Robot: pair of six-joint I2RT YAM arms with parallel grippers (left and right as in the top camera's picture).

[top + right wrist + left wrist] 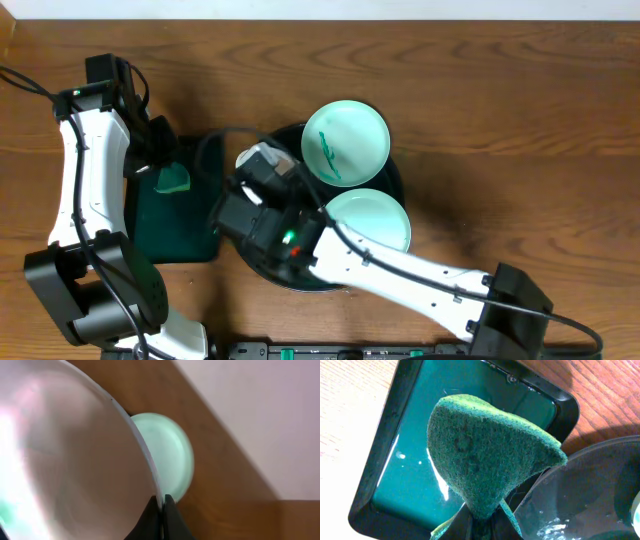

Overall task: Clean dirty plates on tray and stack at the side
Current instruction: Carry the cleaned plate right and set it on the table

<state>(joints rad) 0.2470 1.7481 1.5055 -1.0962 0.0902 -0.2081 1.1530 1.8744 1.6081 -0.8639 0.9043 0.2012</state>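
The round black tray (396, 180) holds two mint plates: one with a green scribble (345, 142) at the back and a plain one (368, 220) in front. My right gripper (268, 172) is shut on the rim of the white plate (255, 157) and holds it tilted on edge over the tray's left side. In the right wrist view the jaws (161, 502) pinch the white plate (70, 460), with a mint plate (170, 455) behind. My left gripper (482, 527) is shut on a green sponge (485, 455), just left of the black tray (590, 490).
A rectangular dark green tray (170, 225) lies left of the round tray, under the sponge (172, 180); it also shows in the left wrist view (415, 460). Bare wooden table lies to the right and at the back.
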